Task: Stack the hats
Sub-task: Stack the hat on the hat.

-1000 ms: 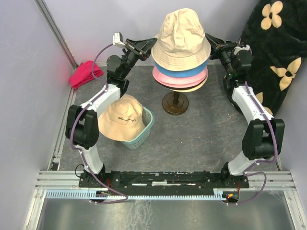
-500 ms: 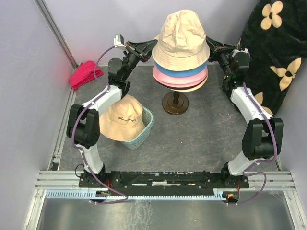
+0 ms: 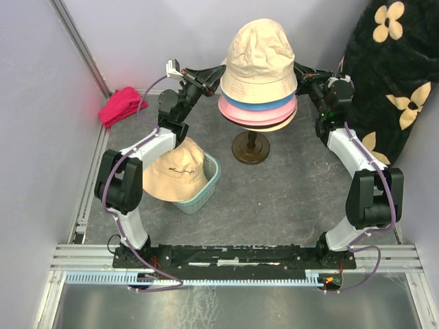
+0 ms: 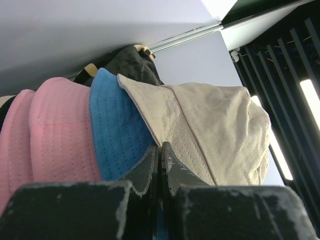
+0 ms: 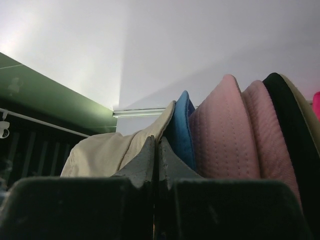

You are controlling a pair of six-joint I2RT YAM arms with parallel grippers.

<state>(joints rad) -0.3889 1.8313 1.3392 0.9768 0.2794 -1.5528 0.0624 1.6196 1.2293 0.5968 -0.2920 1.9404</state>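
A grey table (image 3: 288, 199) walled by pale panels carries a stand (image 3: 250, 147) near its far edge. On the stand sit pink hats (image 3: 257, 115), a blue hat (image 3: 257, 104) and a top beige hat (image 3: 259, 51). The left claw (image 3: 220, 69) and right claw (image 3: 297, 67) are each pressed together at that hat's brim, on opposite sides. Whether cloth is caught I cannot tell. Seating this hat looks like the step in hand. The next move calls for letting go, then fetching the other beige hat (image 3: 175, 171) from the basket (image 3: 209, 181) near the left edge.

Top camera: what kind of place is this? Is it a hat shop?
Probably a robot test booth, not a shop: the left arm and right arm are bolted to a metal rail, plain walls close it in, and hats sit stacked on one stand.
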